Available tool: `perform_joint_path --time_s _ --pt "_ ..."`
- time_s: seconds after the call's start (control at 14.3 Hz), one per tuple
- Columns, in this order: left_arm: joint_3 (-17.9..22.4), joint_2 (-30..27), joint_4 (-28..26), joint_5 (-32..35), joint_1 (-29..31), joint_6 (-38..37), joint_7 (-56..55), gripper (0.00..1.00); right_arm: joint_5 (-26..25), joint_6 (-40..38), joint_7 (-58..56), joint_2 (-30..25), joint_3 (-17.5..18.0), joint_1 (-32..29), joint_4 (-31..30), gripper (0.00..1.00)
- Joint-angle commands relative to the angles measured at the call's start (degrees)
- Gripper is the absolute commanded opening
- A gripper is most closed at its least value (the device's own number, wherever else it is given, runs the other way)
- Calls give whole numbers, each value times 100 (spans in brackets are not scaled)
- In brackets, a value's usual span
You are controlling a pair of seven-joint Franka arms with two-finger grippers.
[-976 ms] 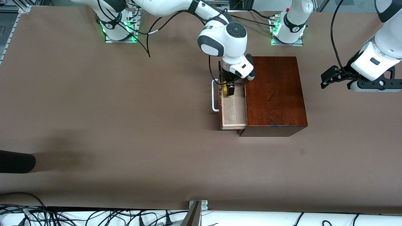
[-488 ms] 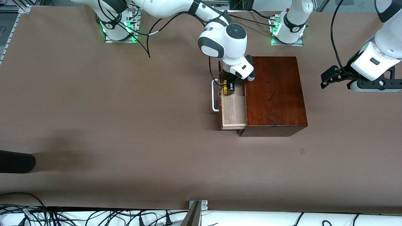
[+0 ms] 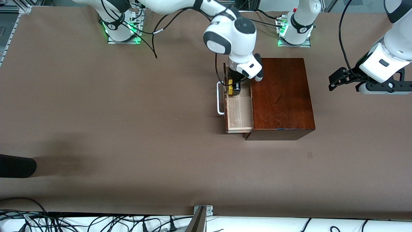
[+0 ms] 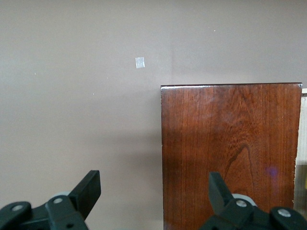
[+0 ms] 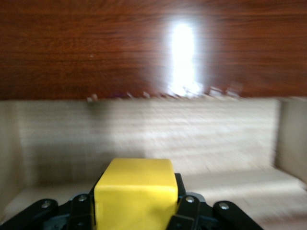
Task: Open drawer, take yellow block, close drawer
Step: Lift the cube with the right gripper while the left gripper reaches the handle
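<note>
The dark reddish-brown wooden box (image 3: 281, 96) stands mid-table with its drawer (image 3: 238, 112) pulled open toward the right arm's end, white bar handle (image 3: 220, 98) outward, pale wood inside. My right gripper (image 3: 232, 88) is shut on the yellow block (image 3: 230, 91) and holds it over the drawer's end nearest the robots. In the right wrist view the yellow block (image 5: 135, 191) sits between the fingers, above the drawer floor (image 5: 153, 139). My left gripper (image 3: 334, 80) is open and waits in the air off the box's side at the left arm's end; its view shows the box top (image 4: 230, 148).
A dark object (image 3: 16, 166) lies at the table edge at the right arm's end. A small pale mark (image 3: 309, 155) is on the table nearer the front camera than the box. Cables hang along the table's front edge.
My right gripper has risen a little with the yellow block, lifting it up out of the drawer. The left arm has not moved.
</note>
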Motion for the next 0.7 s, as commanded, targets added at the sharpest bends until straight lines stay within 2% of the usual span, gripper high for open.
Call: perform_joint_path --time_s 0.0,0.14,0.28,0.42,0.63 --pt "-27 32 90 -67 25 -87 121 100 167 -435 261 -600 -78 -123 107 0" --pt "-27 32 98 -76 25 -157 147 100 360 -427 691 -942 -105 -456 98 0" --pt "-36 14 116 -111 -36 -402 156 100 850 -488 1148 -1382 -202 -930 -94 0" --pt "-53 23 230 -146 -98 -780 321 100 1475 -506 1247 -2145 -202 -1650 -846 0" --pt "-97 136 239 -488 -230 -992 1434 100 1933 -514 1300 -2990 -272 -2476 -1876 0"
